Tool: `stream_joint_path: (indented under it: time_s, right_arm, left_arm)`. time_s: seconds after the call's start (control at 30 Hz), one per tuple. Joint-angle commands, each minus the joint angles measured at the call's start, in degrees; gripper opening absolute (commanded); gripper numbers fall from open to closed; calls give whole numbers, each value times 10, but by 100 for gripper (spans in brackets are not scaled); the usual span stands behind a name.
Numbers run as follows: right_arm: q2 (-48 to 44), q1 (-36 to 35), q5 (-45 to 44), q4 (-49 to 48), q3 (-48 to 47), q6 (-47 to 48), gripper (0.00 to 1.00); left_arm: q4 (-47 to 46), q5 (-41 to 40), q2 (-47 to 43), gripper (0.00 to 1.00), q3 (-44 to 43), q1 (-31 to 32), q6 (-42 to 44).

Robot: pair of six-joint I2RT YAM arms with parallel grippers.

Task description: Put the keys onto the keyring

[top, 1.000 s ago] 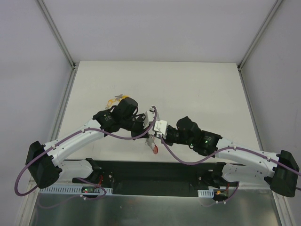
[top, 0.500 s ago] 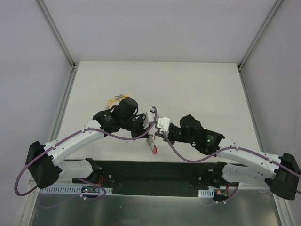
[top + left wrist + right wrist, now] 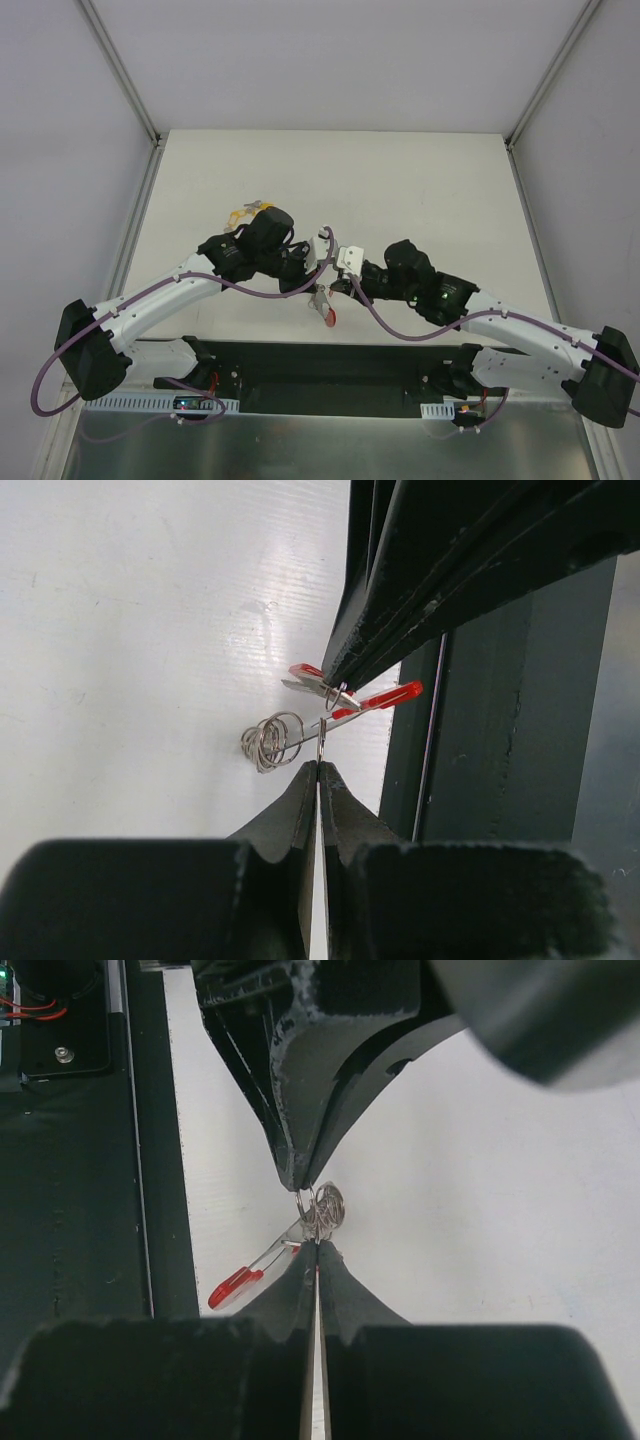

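Keyring (image 3: 270,742): left claw (image 3: 318,765), right claw (image 3: 317,1246) both pinching its wire; we want firm hold, slow pry of coil.

Only the right arm (image 3: 500,325) moved. Its white wrist block (image 3: 352,257) has crept right and toward the far edge across both steps. The elbow (image 3: 408,268) went right with it, so the forearm now lies at a steeper slant. The outer base link (image 3: 606,378) has dropped toward the near edge. The right gripper (image 3: 334,288) tip barely shifted, so it's mostly a wrist re-angle.
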State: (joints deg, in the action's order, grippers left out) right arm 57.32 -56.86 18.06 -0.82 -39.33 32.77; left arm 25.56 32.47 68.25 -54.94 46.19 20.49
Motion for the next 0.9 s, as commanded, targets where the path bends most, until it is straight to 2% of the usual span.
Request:
stream_joint_path:
  time_s: [0.0,0.53,0.87]
  right_arm:
    - [8,8,35,-10,-27,-8,1]
    - [26,19,59,-23,-29,-11,1]
    - [-3,46,79,-67,14,-26,1]
  left_arm:
    - [-12,7,-2,0,-5,7,16]
    - [-14,11,-4,0,-4,8,17]
    - [-24,10,-6,0,-1,8,15]
